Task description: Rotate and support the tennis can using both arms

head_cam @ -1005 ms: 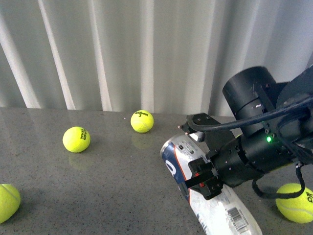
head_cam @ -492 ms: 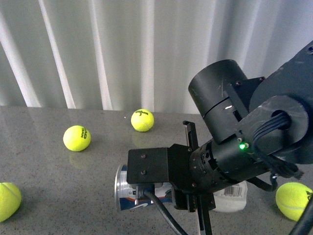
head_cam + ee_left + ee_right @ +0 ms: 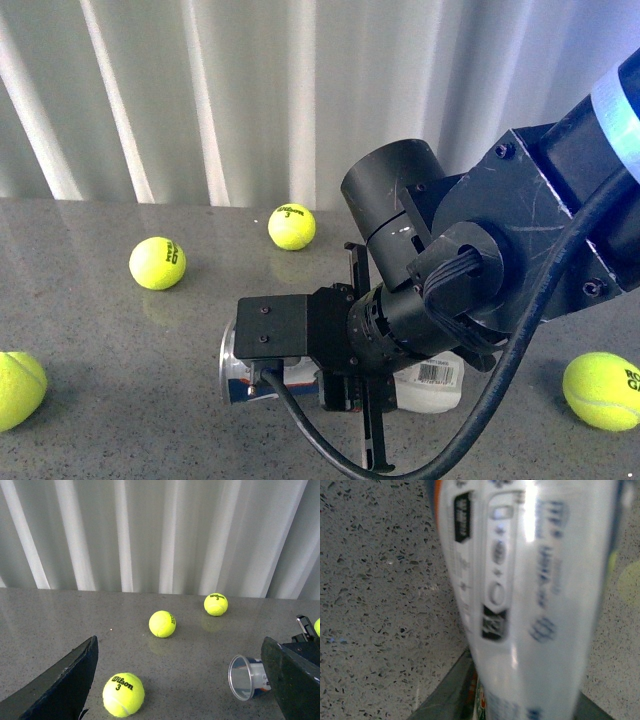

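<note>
The tennis can (image 3: 243, 368) lies level and crosswise low over the grey table, its silver-rimmed open mouth to the left and its barcode end (image 3: 432, 374) to the right. My right gripper (image 3: 348, 388) is shut on its middle, and the bulky black right arm (image 3: 480, 260) hides most of the tube. Up close in the right wrist view, the blurred white label of the can (image 3: 520, 595) fills the space between the grey fingers (image 3: 445, 697). My left gripper (image 3: 179, 652) is open and empty, and the can's mouth (image 3: 244, 677) sits just inside its one finger (image 3: 292, 680).
Yellow tennis balls lie loose on the table at the back (image 3: 291, 226), the left (image 3: 157, 262), the left edge (image 3: 18, 388) and the right (image 3: 600, 390). One ball (image 3: 123, 694) rests on the table ahead of the left gripper. A white pleated curtain (image 3: 250, 100) closes off the back.
The right arm has swung left and closer to the camera, turning the can from a diagonal lie to crosswise, mouth pointing left.
</note>
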Controlling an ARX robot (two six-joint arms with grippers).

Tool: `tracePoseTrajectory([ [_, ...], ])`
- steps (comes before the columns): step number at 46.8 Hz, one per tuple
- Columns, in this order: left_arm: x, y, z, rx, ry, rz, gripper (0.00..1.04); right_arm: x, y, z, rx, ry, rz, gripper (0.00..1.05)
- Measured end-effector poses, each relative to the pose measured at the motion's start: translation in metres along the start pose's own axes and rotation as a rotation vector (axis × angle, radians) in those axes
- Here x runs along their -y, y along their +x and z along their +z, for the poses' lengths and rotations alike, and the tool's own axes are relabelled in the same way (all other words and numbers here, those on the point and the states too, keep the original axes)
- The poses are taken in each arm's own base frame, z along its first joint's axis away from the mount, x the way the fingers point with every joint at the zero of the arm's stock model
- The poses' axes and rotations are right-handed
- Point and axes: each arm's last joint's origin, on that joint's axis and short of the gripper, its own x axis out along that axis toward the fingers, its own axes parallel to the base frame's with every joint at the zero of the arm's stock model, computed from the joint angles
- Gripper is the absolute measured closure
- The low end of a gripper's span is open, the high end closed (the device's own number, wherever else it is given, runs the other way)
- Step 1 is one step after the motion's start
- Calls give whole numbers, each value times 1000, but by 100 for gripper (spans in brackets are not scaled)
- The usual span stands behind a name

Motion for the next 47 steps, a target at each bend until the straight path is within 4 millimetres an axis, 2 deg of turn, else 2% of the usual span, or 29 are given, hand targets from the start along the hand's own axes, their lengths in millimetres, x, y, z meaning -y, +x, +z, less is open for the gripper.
tracePoseTrajectory([
  [17,0,0,0,0,0,0,7,-5,-1,-6,31,84,16,5],
  [32,0,0,0,0,0,0,7,1,-21,-3,79,153,3,7],
  [47,0,0,0,0,0,0,7,7,-59,9,201,333,-15,7],
])
